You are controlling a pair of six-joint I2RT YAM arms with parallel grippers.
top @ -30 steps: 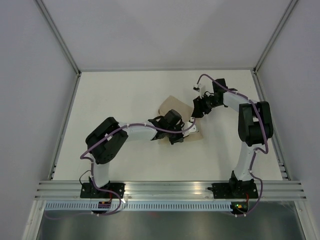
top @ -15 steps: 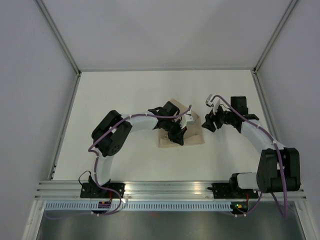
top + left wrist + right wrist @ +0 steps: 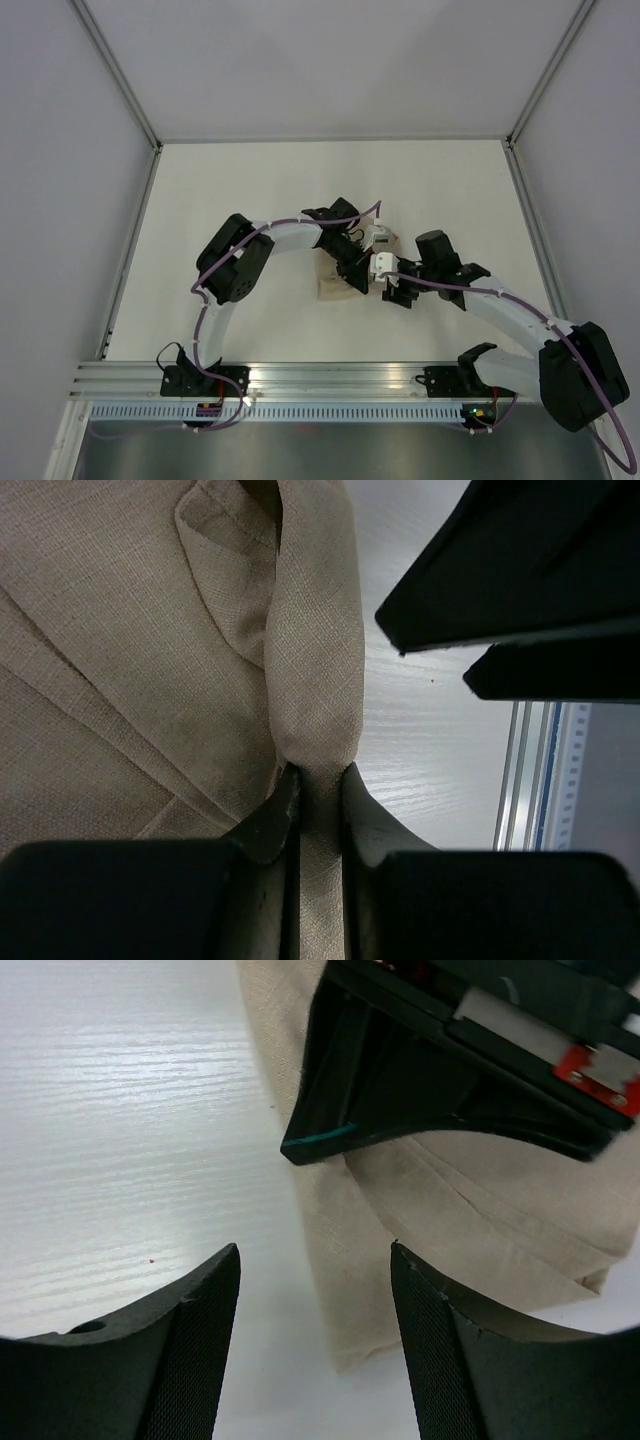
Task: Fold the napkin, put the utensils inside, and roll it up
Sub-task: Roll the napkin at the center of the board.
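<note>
Well, napkin [image 3: 150, 680] between L fingers [image 3: 262, 830]

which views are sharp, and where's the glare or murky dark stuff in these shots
Left wrist: the napkin weave is sharp, while the left gripper pinching its fold is a dark mass with almost no detail. Right wrist: glare washes out the table at upper left, and the open right gripper reads dark along the bottom edge. Top external: even, soft light with no hard shadows.

My left gripper [image 3: 318, 777] is pinched on a fold of the napkin [image 3: 120, 630]; my right gripper [image 3: 313, 1255], jaws wide apart, hangs just beside it at four o'clock
</note>
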